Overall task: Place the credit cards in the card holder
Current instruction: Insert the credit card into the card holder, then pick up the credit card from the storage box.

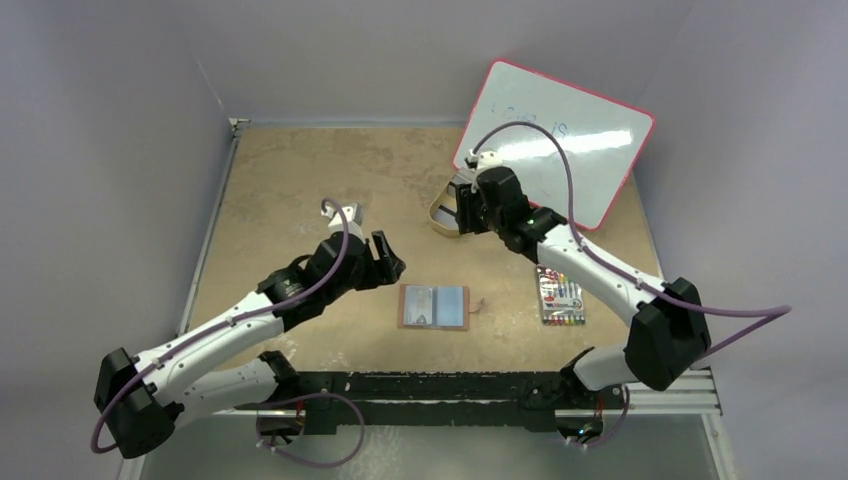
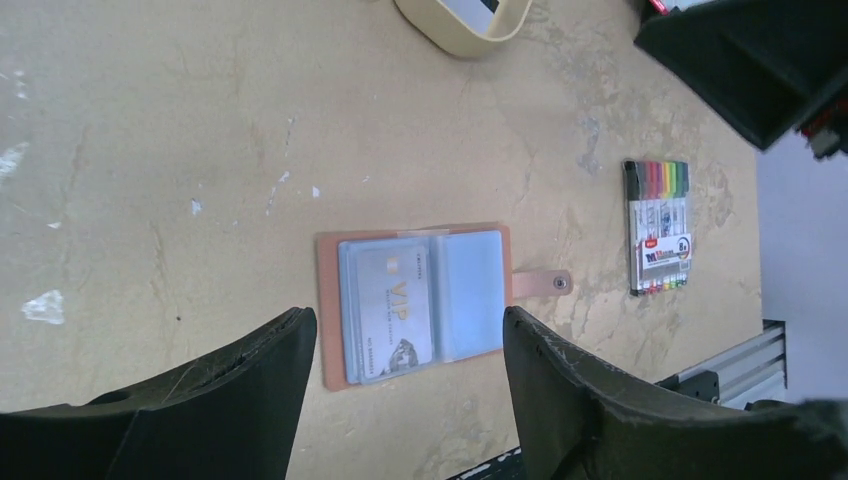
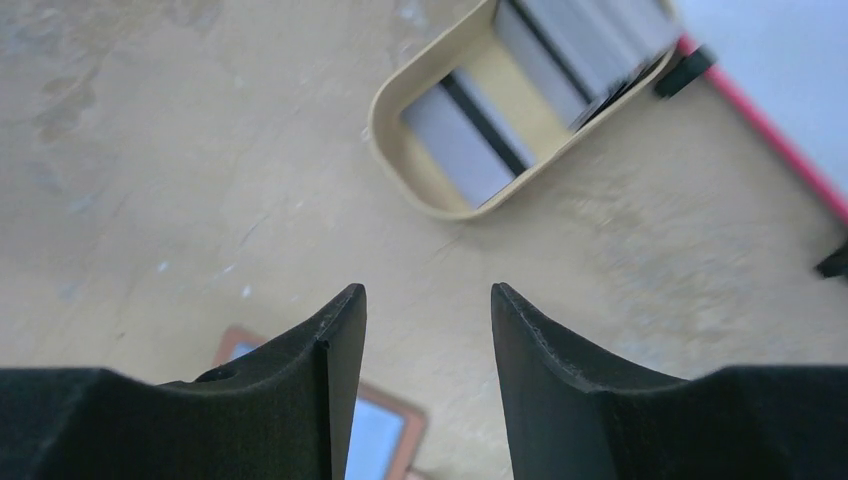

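The card holder (image 1: 434, 306) lies open on the table, reddish-brown with light blue sleeves and a snap tab. In the left wrist view one whitish credit card (image 2: 395, 310) marked VIP sits in the left sleeve of the card holder (image 2: 480, 240). My left gripper (image 2: 408, 318) hovers above it, open and empty. Two more credit cards (image 3: 455, 145) with dark stripes lie in the tan tray (image 3: 385, 110). My right gripper (image 3: 428, 292) hangs open and empty just short of that tray, and a corner of the card holder (image 3: 390, 430) shows beneath its fingers.
A red-framed whiteboard (image 1: 560, 140) leans at the back right, just behind the tan tray (image 1: 440, 222). A pack of coloured markers (image 1: 560, 296) lies to the right of the card holder. Grey walls enclose the table on three sides.
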Robot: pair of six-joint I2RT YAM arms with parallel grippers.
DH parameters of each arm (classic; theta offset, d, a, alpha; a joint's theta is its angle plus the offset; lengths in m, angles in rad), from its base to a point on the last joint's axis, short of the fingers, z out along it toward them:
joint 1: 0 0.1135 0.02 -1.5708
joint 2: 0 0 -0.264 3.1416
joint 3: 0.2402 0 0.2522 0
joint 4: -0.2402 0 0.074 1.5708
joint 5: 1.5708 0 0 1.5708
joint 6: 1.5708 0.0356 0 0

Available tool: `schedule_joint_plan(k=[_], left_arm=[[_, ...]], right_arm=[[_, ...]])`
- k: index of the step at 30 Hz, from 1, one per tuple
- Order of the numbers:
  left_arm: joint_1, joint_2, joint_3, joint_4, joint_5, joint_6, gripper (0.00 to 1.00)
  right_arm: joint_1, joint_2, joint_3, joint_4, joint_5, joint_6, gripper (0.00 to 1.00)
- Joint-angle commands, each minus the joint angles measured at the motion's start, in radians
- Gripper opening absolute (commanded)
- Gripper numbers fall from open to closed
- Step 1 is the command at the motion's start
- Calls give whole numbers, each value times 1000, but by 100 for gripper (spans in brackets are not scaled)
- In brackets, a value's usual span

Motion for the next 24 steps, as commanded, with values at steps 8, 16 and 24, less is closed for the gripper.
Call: schedule_joint_plan(k=[8,16,24], left_arm=[[-5,-87,118,-173,-105,154,71],[-4,-124,101,-168,-133,174,72],[-3,-143,68,-164,-140,157,72]], right_arm=[[-89,266,216,80,204,-434,53],[-89,482,365,121,319,-566,63],[-89,615,477,115,368,-625,63]])
